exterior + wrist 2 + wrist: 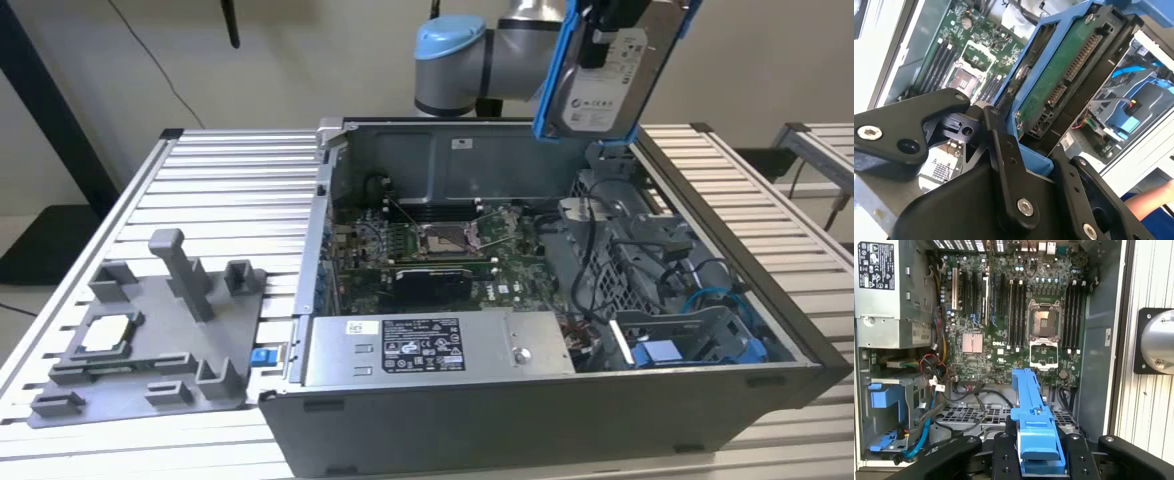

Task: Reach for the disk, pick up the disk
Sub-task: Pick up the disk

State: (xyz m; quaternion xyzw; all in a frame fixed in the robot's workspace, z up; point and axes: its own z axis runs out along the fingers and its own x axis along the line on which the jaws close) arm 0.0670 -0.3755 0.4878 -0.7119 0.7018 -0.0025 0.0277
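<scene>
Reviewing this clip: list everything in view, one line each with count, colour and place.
disk: one, silver in blue rails, held above the case
computer case: one, grey, open on the table
motherboard: one, green, inside the case
power supply: one, silver, at the case's front
grey tray: one, at the exterior view's left
chip: one, silver, on the tray
table: one, slatted metal
gripper: one, black, shut on the disk

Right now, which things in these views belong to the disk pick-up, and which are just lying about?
Job in hand:
- the silver hard drive in bright blue carrier rails, lifted above the case
- the black gripper, shut on the drive's rails

Lying about:
- the open grey computer case
- the green motherboard
- the grey tray with a small square silver chip, at the exterior view's left
</scene>
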